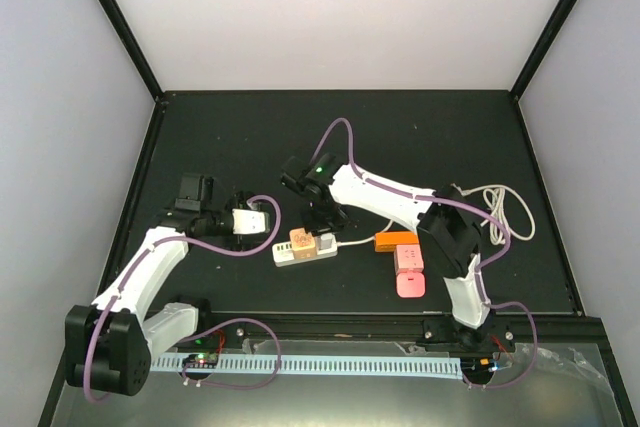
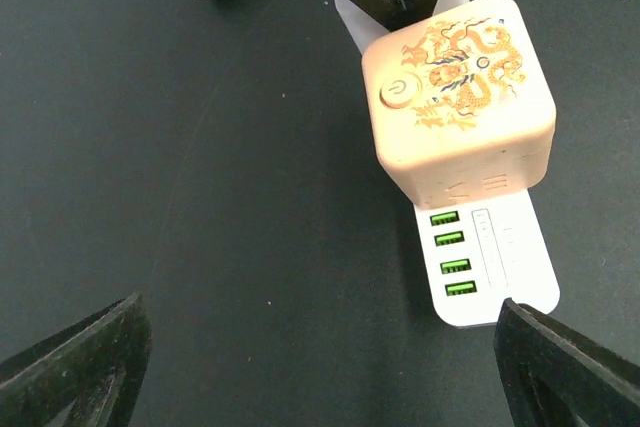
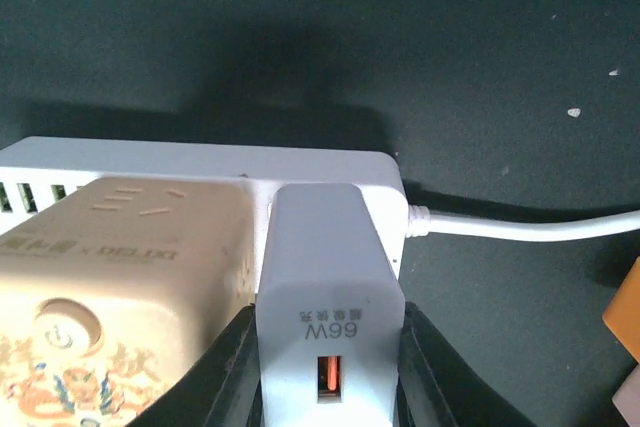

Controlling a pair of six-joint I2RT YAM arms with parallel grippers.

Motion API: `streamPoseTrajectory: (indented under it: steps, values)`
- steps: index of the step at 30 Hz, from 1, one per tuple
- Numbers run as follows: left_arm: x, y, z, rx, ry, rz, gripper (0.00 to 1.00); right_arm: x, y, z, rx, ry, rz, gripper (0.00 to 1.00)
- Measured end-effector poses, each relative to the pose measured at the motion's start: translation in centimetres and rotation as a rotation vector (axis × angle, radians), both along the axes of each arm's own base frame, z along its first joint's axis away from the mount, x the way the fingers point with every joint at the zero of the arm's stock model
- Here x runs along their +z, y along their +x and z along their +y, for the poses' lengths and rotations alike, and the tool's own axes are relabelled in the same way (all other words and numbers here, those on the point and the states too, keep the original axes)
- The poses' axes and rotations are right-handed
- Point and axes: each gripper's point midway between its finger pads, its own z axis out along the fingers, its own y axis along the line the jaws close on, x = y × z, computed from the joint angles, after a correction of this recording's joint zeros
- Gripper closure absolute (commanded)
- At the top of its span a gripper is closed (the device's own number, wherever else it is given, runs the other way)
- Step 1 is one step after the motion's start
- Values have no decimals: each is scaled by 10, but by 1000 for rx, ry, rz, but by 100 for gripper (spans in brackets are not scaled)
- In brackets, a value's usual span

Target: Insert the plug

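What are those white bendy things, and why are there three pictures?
They are two robot arms: the left arm and the right arm. One picture looks down from above. The other two come from little cameras on each arm's wrist. On the black table lie a white power strip with a peach cube sitting on it, an orange box, a pink box and a coiled white cable. The right claw pinches a white charger, standing on the strip beside the cube. The left claw is wide open, holds nothing and hovers near the strip.
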Motion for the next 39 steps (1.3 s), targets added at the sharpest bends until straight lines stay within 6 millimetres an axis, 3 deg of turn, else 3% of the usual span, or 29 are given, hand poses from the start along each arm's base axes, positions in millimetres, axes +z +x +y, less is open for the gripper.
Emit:
streamPoseTrajectory:
  steps: [6,27,28,30,31,35,39]
  values:
    - [-2,2,2,3,4,2,5,-11,0,0,12,-46,-7,99]
    - [-3,2,4,0,3,0,6,-17,-5,0,8,-43,-41,99]
    - [-3,2,4,-1,2,0,6,-16,-5,0,8,-43,-42,94]
    - [-3,2,5,-2,2,0,6,-17,-5,0,8,-44,-40,63]
    - [-3,2,5,-1,2,0,6,-17,-5,0,9,-46,-39,56]
    - [-3,2,5,-1,-1,0,6,-28,-7,1,15,-78,1,43]
    - [-2,2,4,-5,-5,-1,6,-25,-7,5,20,-69,5,33]
